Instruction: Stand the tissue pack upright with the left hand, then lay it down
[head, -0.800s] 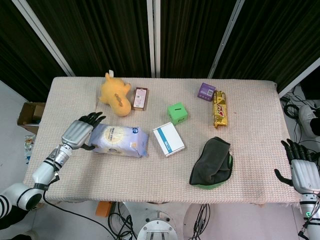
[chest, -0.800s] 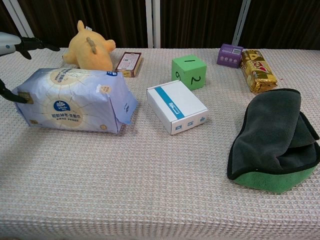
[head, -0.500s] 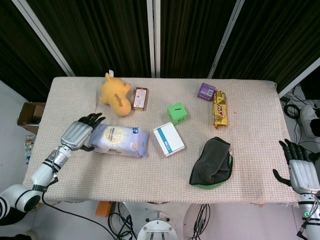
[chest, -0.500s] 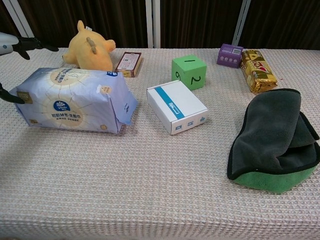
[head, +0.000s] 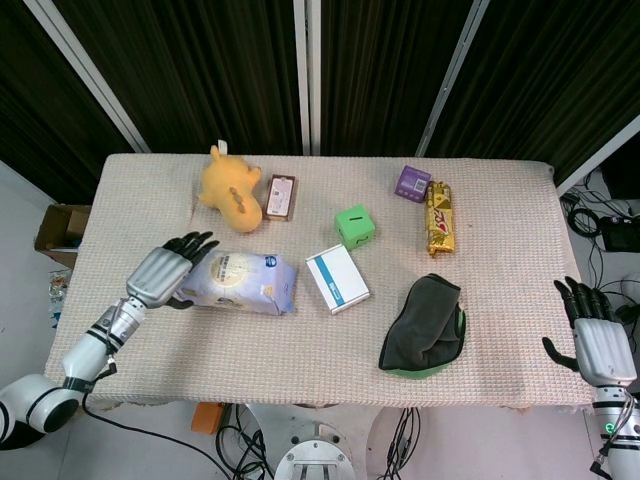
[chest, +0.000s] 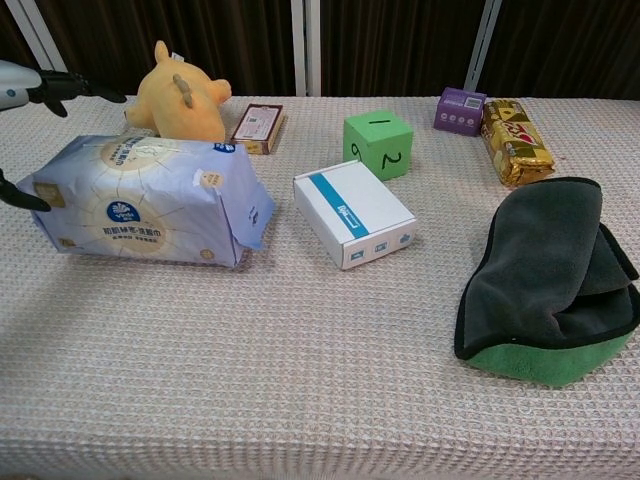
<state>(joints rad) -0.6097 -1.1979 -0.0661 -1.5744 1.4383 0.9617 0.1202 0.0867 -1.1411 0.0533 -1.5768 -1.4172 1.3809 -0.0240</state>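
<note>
Tissue pack (head: 242, 282) lying flat on table (head: 300, 340), left of centre, long side roughly parallel to the near edge; printed face up in chest view (chest: 150, 200). Not upright.

Left hand (head: 165, 272) at the pack's left end, fingers spread above and beyond that end, thumb down at the near corner. Dark fingertips (chest: 85, 92) visible at the left border in chest view, above the pack, not touching its top; thumb tip (chest: 20, 198) at the pack's left corner. Fingers apart, nothing clasped; actual contact with the pack cannot be told.

Right hand (head: 598, 335) off the table's right edge, well apart from everything, fingers extended and apart, holding nothing. Out of chest view.

Elsewhere on table: yellow plush toy (head: 232, 189) behind the pack, near the far edge; small brown box (head: 281, 196) just beside the toy, to its right. White box with blue stripe (head: 337, 279) near the pack's right end, not touching. Green cube (head: 355, 226) behind the white box. Purple box (head: 412, 183) and gold snack packet (head: 440, 217) side by side toward the far right. Dark grey cloth with green underside (head: 425, 327) folded near the front right.
</note>
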